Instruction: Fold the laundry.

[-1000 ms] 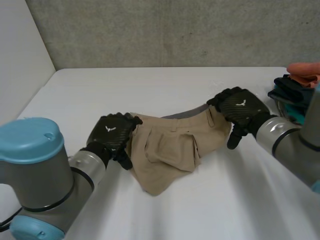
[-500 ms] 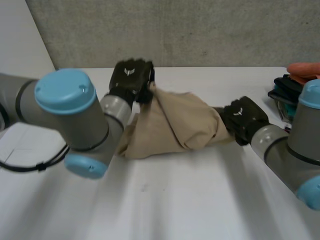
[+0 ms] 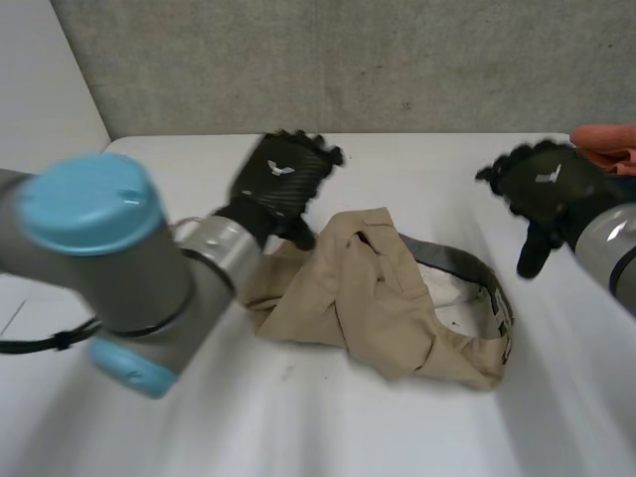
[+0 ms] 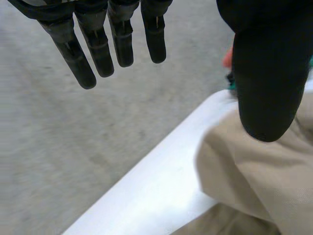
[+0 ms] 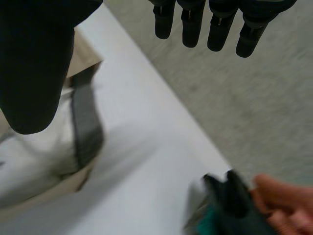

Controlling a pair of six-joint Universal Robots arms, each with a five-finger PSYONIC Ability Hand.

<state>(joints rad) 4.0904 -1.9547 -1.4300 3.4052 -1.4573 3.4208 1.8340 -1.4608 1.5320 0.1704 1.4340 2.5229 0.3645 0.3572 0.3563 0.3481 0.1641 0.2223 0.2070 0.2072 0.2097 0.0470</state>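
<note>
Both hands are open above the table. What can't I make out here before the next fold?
- Head view: the clothes pile is cut off by the edge and partly behind the right hand; the right wrist view blurs it.
- Head view: the left arm hides one end of the khaki shorts.
- Left wrist view: the thumb of the left hand covers much of the khaki shorts.

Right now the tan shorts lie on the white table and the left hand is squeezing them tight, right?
Not quite. The tan shorts lie on the white table, but the left hand is open, its fingers straight and holding nothing, as the left wrist view shows.
</note>
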